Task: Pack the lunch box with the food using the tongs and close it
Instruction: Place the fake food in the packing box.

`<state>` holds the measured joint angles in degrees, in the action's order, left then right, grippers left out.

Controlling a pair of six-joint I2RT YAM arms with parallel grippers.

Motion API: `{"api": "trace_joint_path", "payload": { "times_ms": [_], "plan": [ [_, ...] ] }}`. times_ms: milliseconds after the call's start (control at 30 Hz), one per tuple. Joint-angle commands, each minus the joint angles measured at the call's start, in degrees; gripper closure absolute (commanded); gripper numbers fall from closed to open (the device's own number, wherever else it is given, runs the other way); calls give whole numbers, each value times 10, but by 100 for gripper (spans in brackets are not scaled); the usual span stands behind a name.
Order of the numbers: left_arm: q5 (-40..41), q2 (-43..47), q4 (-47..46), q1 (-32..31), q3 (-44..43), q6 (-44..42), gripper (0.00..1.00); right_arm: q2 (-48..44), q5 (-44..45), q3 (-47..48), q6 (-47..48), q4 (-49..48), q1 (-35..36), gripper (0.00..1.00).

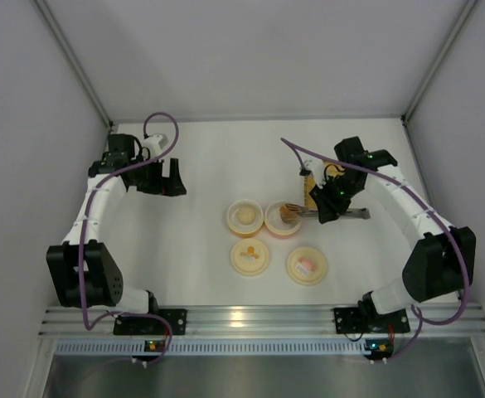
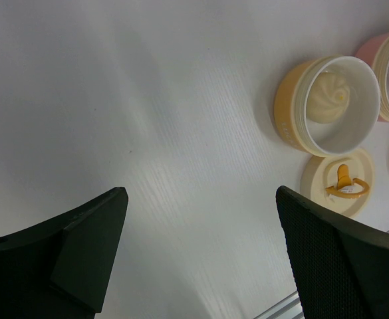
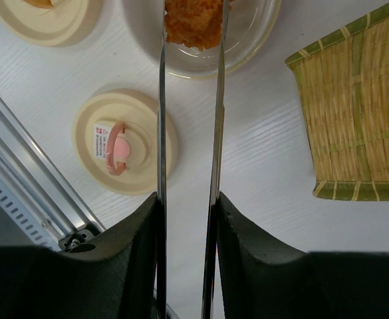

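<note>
The lunch box is two open tubs side by side: a cream-yellow tub (image 1: 244, 215) (image 2: 294, 106) with a whitish ball (image 2: 327, 100) in it, and a pink tub (image 1: 275, 229) (image 3: 254, 40). My right gripper (image 1: 325, 209) (image 3: 187, 196) is shut on the grey metal tongs (image 1: 303, 213) (image 3: 161, 100). Their tips pinch an orange-tan chunk (image 3: 193, 23) (image 1: 290, 214) over the pink tub's mouth. My left gripper (image 1: 172, 178) (image 2: 201, 193) hangs open and empty at the far left, well away from the tubs.
Two round cream lids lie in front of the tubs: one with an orange handle (image 1: 249, 255) (image 2: 340, 186), one with a pink handle (image 1: 307, 265) (image 3: 124, 143). A woven yellow tray (image 3: 360, 113) (image 1: 311, 192) sits behind my right gripper. A metal rail (image 1: 250, 317) runs along the near edge.
</note>
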<state>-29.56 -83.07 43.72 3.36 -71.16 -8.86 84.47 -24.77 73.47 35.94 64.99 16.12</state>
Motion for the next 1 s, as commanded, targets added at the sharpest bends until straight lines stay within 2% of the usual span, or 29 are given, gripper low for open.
{"api": "trace_joint_path", "payload": {
  "times_ms": [0,200,333,667,967],
  "plan": [
    [-9,1,-12,2,-7,1,2,3,4,7,-5,-54,7,84],
    [-8,-2,-17,3,-2,-1,2,12,12,12,-3,-57,7,77],
    [-6,-3,-17,2,-3,0,2,14,11,16,-2,-53,6,66],
    [-8,-7,-17,2,-5,-2,2,14,15,14,4,-48,7,55],
    [-6,-6,-16,3,-8,-3,2,11,12,17,4,-43,7,53]
  ]
}}
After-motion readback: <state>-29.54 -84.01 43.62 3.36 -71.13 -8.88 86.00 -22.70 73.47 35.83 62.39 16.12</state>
